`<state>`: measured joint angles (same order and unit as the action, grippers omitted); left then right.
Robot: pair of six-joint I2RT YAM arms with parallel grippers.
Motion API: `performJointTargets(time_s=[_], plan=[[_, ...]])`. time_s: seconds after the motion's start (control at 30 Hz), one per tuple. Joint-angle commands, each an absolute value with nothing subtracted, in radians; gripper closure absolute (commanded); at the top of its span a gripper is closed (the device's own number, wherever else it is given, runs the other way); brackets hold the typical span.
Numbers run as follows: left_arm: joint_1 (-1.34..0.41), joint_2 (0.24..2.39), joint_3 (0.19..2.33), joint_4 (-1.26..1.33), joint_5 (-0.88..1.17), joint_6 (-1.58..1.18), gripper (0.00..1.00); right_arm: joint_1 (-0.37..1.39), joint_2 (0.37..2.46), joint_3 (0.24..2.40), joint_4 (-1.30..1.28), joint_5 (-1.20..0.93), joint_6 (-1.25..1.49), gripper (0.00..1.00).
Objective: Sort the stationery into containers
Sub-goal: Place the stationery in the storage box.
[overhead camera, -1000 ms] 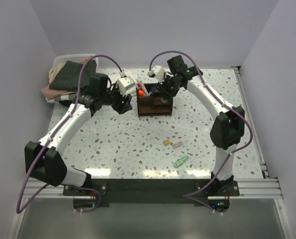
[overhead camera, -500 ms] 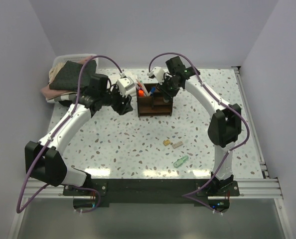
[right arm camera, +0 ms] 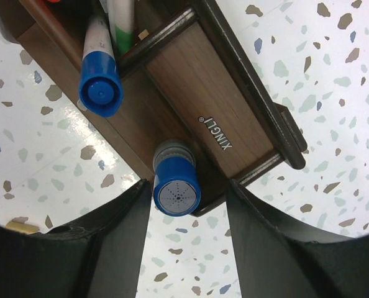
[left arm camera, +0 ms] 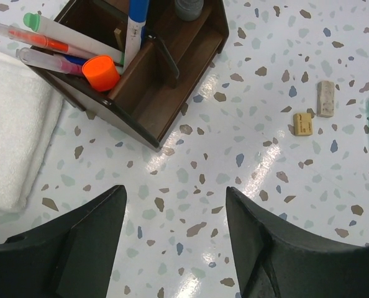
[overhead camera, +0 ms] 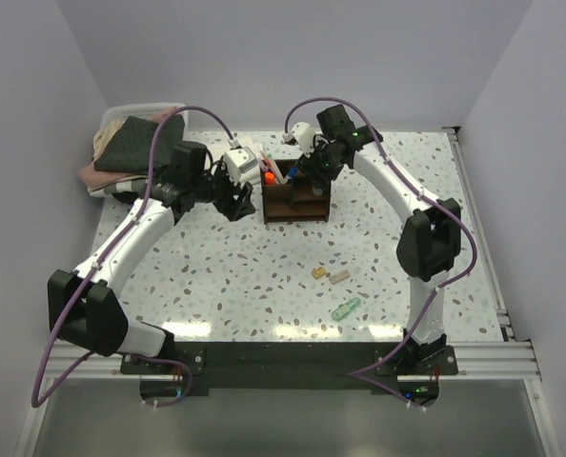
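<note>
right gripper (right arm camera: 187, 186) has edged in over a corner of the smooth brown wooden organiser (right arm camera: 215, 99), spread astride the round blue-capped marker (right arm camera: 176, 194); left gripper (left arm camera: 175, 191) gapes wide above open speckled table (left arm camera: 197, 167).

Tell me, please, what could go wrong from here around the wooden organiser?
The blue-capped marker stands between the open fingers of the right gripper, close to one finger; a skewed retreat might tip it out of the organiser. The left gripper hangs open near the organiser's corner and could nudge it, shaking the leaning pens.
</note>
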<state>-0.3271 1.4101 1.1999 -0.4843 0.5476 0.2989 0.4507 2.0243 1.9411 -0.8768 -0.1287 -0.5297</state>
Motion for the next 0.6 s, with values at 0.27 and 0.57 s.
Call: performJointTargets(time_s=[0.27,0.57], plan=[[-0.318,1.397,1.209,-0.430,0.352,0.278,0.27,0.454,1.910,1.947,-0.833,-0.098,-0.492,0.40],[-0.282,1.361,1.178,-0.410,0.074,0.267,0.16,0.451,1.577,1.605,-0.834,-0.161,-0.498,0.39]])
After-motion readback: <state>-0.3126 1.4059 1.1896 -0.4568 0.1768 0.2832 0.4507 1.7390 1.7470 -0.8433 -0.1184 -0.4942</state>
